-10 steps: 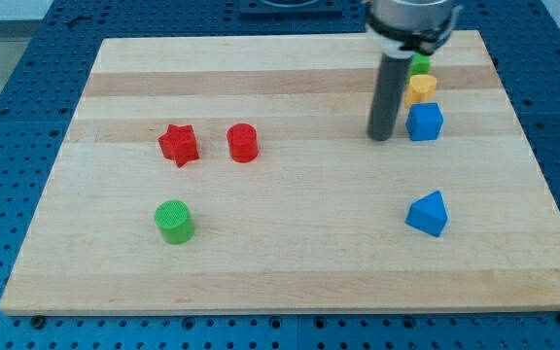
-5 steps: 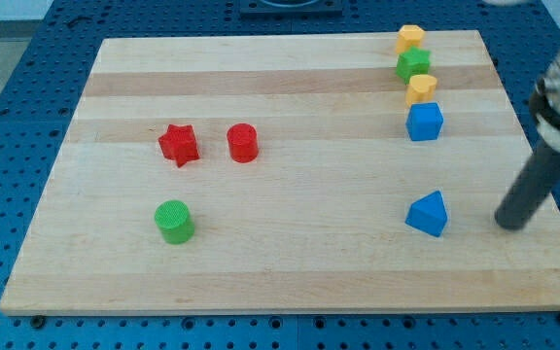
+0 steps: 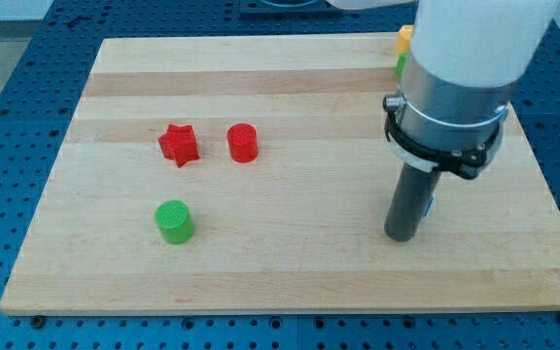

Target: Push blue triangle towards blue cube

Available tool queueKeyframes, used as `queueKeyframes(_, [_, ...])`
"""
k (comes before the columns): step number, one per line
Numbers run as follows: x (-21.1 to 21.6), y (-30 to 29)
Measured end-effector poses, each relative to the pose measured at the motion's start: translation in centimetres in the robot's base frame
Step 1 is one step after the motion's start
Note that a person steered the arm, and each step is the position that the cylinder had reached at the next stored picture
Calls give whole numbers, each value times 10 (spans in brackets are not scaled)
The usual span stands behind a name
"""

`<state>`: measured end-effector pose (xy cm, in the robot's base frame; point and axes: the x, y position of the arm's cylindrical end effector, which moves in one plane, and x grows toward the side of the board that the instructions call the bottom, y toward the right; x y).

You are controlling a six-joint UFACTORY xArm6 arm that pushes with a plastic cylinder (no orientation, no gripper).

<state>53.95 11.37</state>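
My tip (image 3: 402,236) rests on the wooden board (image 3: 280,262) at the view's lower right. The rod stands in front of the blue triangle, and only a thin blue sliver (image 3: 430,206) shows at the rod's right edge. I cannot tell whether the tip touches it. The blue cube is hidden behind the arm's wide body.
A red star (image 3: 178,144) and a red cylinder (image 3: 243,143) sit left of centre. A green cylinder (image 3: 174,221) sits at the lower left. Slivers of a yellow block (image 3: 403,39) and a green block (image 3: 399,64) show at the arm's left edge, near the top.
The tip swung from beside the blue cube out to the right of the blue triangle, then came to the triangle's near side. The arm now covers the triangle and the cube.
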Motion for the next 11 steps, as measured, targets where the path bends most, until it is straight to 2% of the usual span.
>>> queueKeyframes(2, [-24,17])
queueKeyframes(5, [-30,44])
queueKeyframes(8, [-59,44])
queueKeyframes(9, [-60,42])
queueKeyframes(10, [-62,13])
queueKeyframes(11, [-82,-16])
